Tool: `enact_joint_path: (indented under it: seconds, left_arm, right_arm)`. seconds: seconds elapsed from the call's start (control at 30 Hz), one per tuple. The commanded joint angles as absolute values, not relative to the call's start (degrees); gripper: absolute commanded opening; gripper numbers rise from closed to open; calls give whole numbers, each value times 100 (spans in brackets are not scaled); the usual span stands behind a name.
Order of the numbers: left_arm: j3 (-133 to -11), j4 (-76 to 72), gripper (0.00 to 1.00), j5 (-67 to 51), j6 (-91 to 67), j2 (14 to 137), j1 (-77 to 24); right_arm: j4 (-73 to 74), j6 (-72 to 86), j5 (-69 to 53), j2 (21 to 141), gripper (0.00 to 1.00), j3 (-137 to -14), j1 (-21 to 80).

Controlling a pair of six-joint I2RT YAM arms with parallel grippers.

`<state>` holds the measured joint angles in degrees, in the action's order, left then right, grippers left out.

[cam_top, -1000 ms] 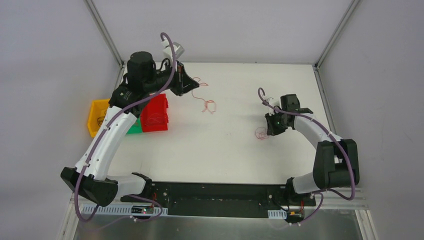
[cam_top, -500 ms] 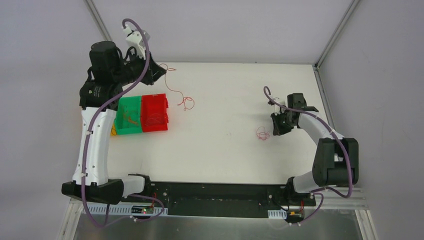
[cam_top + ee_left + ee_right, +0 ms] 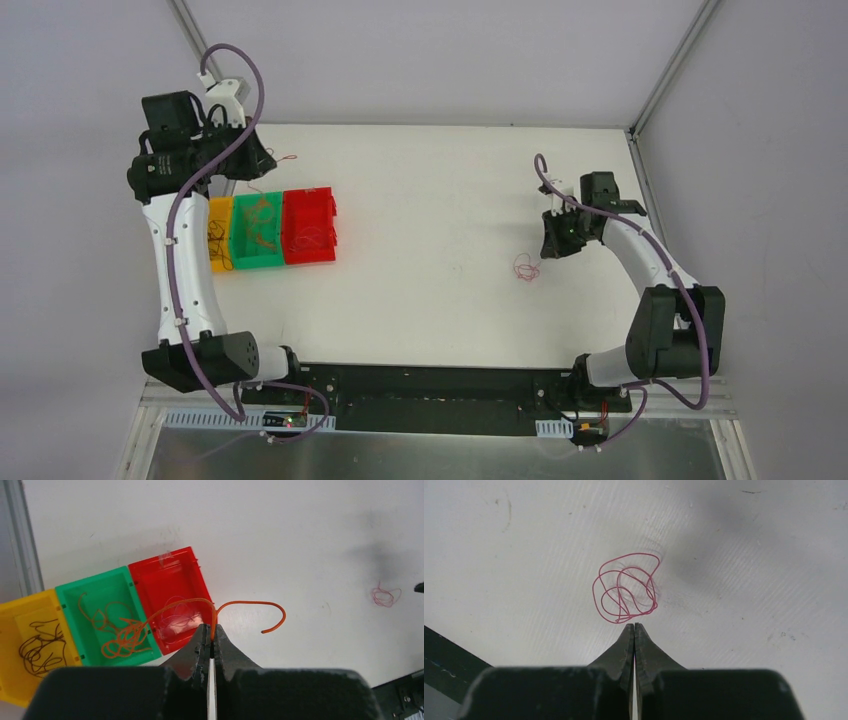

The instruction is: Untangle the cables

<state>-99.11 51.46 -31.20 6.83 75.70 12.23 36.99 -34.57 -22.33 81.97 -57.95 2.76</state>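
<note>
My left gripper is shut on a thin orange cable, held above the coloured bins at the far left. One end trails down into an orange clump in the green bin. The free end curls right. A red cable coil lies alone on the white table, also in the left wrist view. My right gripper is shut and empty, just right of the coil and above it.
Three bins stand in a row at the left: yellow holding dark wires, green holding orange wires, red holding faint thin wires. A metal frame rail runs behind them.
My left arm swung left and back, carrying the orange cable from the table's middle over the bins; it now trails into the green bin. My right gripper drew away from the red coil.
</note>
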Motion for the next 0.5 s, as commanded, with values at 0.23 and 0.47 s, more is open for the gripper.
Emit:
enact_joint_path:
  seconds: [0.23,0.47]
  left_arm:
    - [-9790,5277,0,-3242,1149,8665,2602]
    - [-9554,5056,0,-3135,1228,9212,2646]
  right_arm:
    - [3986,-2931,-2776,8051,0,-6129,272]
    - [3996,-2806,-2887,7916,0,-6047,281]
